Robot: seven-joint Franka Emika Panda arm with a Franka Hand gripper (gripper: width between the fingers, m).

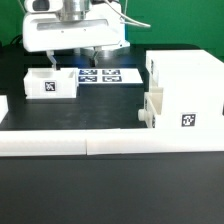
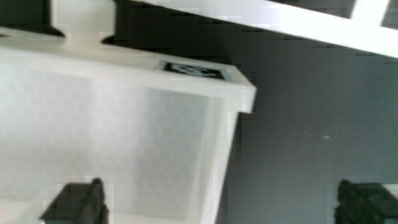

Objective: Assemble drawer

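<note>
While the drawer's big boxy housing (image 1: pixel 185 85) is stood on the dark counter (image 1: pixel 100 195) at the exterior view's right, one small open-top tray (image 1: pixel 50 84) is set well apart at the exterior view's left. A second tray (image 1: pixel 150 110) is seen against the housing's left side; how far in it sits cannot be told. All parts are made of smooth matte white plastic, flat-walled and square-cornered, and a black-and-white square tag (image 1: pixel 187 121) is carried on the housing's front.

The white arm (image 1: pixel 75 30) is held pointing straight down over the left tray. The end effector (image 2: pixel 217 200) is spread wide, nothing gripped: one dark fingertip (image 2: pixel 71 200) is seen over the tray's inside, the other over bare counter, the tray's side wall between them.

The marker board (image 1: pixel 100 75) is laid just beside that tray. A long low white border wall (image 1: pixel 100 145) is run across the front.
</note>
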